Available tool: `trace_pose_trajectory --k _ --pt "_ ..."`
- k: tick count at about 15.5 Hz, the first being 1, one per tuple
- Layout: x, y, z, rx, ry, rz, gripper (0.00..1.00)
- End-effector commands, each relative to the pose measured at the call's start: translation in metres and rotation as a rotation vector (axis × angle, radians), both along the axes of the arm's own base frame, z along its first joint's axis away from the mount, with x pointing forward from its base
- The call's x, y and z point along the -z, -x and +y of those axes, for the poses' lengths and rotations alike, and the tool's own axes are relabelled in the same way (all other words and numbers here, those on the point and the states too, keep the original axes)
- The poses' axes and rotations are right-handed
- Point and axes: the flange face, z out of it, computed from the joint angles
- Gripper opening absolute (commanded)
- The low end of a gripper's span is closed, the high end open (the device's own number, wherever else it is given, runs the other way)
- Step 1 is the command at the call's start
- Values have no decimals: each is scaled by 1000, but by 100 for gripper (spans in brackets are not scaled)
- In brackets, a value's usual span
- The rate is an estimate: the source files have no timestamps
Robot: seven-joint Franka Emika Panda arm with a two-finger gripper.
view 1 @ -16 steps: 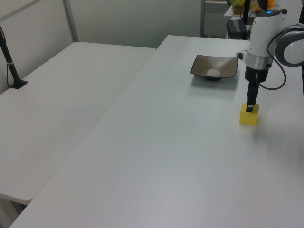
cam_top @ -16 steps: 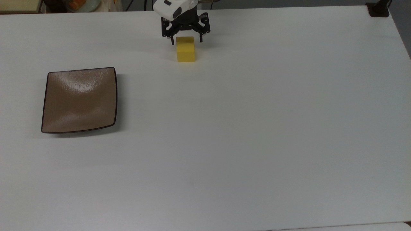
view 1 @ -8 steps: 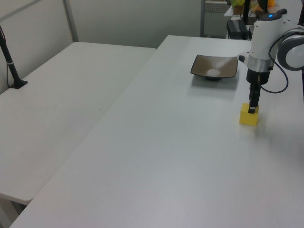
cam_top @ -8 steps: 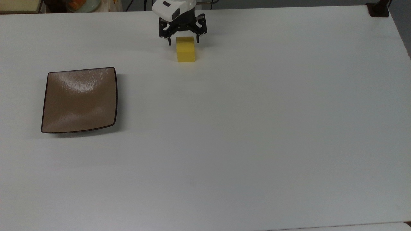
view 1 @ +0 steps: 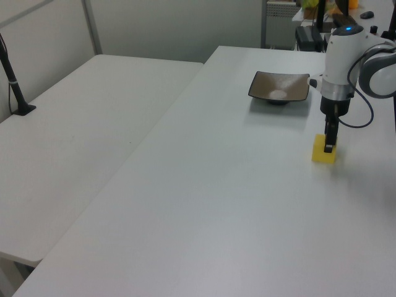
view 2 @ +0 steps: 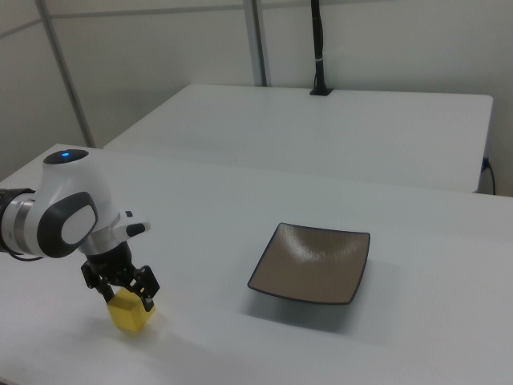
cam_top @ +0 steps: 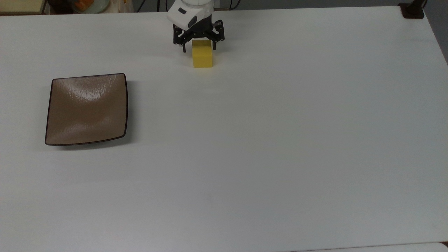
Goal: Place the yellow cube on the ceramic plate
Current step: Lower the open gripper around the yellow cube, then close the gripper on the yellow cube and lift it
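The yellow cube (cam_top: 202,56) stands on the white table near the far edge in the top view, right of the ceramic plate. The ceramic plate (cam_top: 86,109) is square, glossy tan-brown with a dark rim, and has nothing in it. My gripper (cam_top: 199,48) points down over the cube, open, with one finger on each side of the cube's upper part. In the left view the gripper (view 1: 330,147) reaches down onto the cube (view 1: 323,154), with the plate (view 1: 279,86) beyond. In the right view the gripper (view 2: 127,297) straddles the cube (view 2: 132,317), and the plate (view 2: 313,263) lies to its right.
A black stand base (cam_top: 412,10) sits at the table's far right corner in the top view. A second white table (view 1: 74,142) adjoins on the left view's left, with a black pole (view 1: 11,77) on it. A dish with orange items (cam_top: 87,5) lies beyond the table's far edge.
The gripper has come lower and slightly left in the top view, so its open fingers now flank the cube's top. The cube and plate have not moved.
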Motion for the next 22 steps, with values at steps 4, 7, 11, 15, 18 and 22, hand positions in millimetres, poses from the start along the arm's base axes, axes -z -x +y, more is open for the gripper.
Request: trace_pose_trajectory --k 4,7,11,15,18,22 --pt "13 0 -1 4 21 -12 90" --pt "16 -1 -1 4 22 -6 77" --pt "16 -1 -1 2 23 -4 50" --pt "7 -7 -1 -7 24 -13 27" --pt "-7 -14 -1 -2 25 -21 26" --pt "-58 -42 -3 30 25 -3 26"
